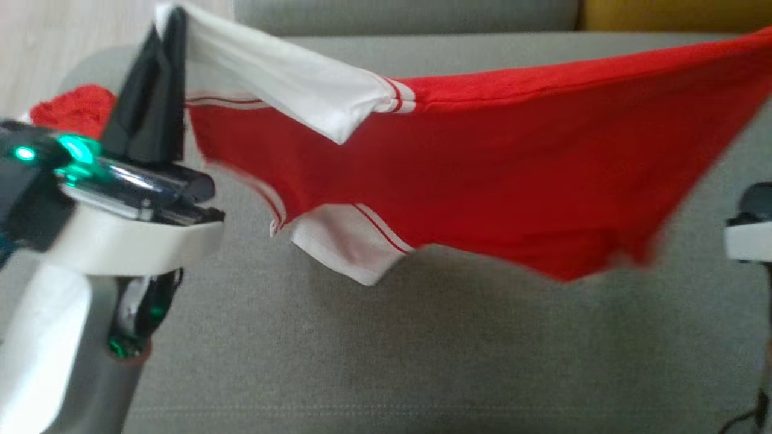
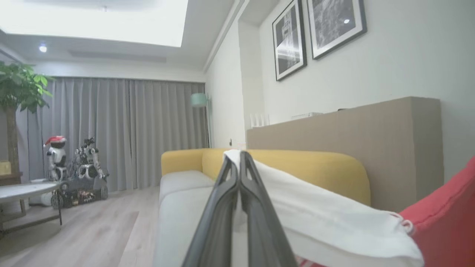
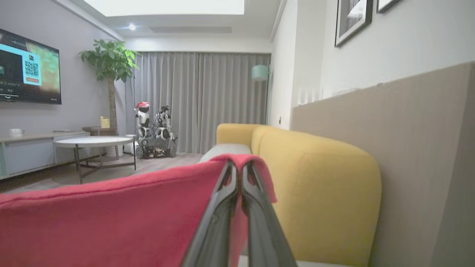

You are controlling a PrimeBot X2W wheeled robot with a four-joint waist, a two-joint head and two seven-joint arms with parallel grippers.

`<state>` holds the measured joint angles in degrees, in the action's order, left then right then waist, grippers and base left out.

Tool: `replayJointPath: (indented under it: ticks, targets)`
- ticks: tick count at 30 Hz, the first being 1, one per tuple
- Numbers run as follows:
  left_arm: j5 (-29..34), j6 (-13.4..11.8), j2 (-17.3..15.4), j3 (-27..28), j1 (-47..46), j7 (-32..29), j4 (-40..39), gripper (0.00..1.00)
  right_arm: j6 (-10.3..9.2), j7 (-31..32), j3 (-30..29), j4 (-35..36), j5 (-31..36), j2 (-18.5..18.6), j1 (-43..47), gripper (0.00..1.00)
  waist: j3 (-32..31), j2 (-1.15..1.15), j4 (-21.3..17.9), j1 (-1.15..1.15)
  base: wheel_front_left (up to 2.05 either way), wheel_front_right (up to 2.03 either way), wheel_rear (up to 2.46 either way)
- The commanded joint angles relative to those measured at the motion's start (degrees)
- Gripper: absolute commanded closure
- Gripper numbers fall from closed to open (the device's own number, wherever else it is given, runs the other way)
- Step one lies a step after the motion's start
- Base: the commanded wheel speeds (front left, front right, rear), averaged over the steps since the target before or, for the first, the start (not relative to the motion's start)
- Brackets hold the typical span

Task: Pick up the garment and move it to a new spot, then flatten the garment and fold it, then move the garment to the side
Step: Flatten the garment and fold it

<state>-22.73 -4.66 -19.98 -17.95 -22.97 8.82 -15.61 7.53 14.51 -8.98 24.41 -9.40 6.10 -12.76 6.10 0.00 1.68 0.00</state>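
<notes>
Left gripper [image 2: 239, 157]: pinched fully closed on the white sleeve [image 1: 289, 84], which drapes over its tips and runs off to its right.
Right gripper [image 3: 239, 167]: closed just as tight, with a fold of red cloth lapped over its fingertips.
T-shirt [image 1: 482, 169]: red with white sleeves, strung between the two grippers. Its top edge is fairly taut and its body sags below them; it looks lifted clear of the cushion.
Second sleeve [image 1: 350, 247]: dangles loose from the low edge, nearer the left gripper.
Sofa seat [image 1: 422, 361]: grey cushion beneath both grippers, the likely landing spot.
Doing it well: I'd keep both grippers level and apart, lower them together, let the hanging edge touch first, then draw back so the shirt lays out flat. The loose sleeve may tuck under.
Yellow backrest [image 3: 315, 185]: beyond the fingertips; stop short of it.
</notes>
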Motion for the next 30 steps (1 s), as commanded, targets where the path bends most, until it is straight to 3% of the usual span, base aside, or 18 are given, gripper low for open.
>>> replayJointPath:
  ticks: [1, 8, 17, 23, 30]
  targets:
    - [0.68, -0.47, -2.29, 3.08, -4.14, -0.57, -3.10, 1.00, -0.04, 0.75, 0.73, 3.52, 0.41, 0.12, -1.18, 1.00, -1.83, 0.00, -0.24, 0.00, 0.00, 0.00, 0.00]
    - [1.11, -1.22, -3.55, 2.82, -6.82, -5.91, -10.06, 1.00, -0.04, 5.22, -1.65, 10.84, -0.05, 0.76, -1.61, 1.00, -5.91, 0.00, -0.54, 0.00, 0.00, 0.00, 0.00]
    - [-0.90, 0.02, -2.86, 2.16, -10.93, -7.30, -7.20, 1.00, -0.04, 6.64, -2.73, 8.80, -2.69, 0.69, -2.65, 1.00, -6.11, 0.00, -0.77, 0.00, 0.00, 0.00, 0.00]
    - [-3.55, 3.13, -0.76, 1.31, -18.44, -5.98, 3.04, 1.00, -0.04, 6.33, -1.25, 0.68, -5.04, 1.51, -8.99, 1.00, -3.25, 0.00, -0.80, 0.00, 0.00, 0.00, 0.00]
    - [-3.03, 7.57, 2.24, 1.18, -37.65, -0.02, 24.70, 1.00, -0.04, 0.58, 1.75, -20.98, -7.84, 1.29, -31.34, 1.00, 3.79, 0.00, -1.99, 0.00, 0.00, 0.00, 0.00]
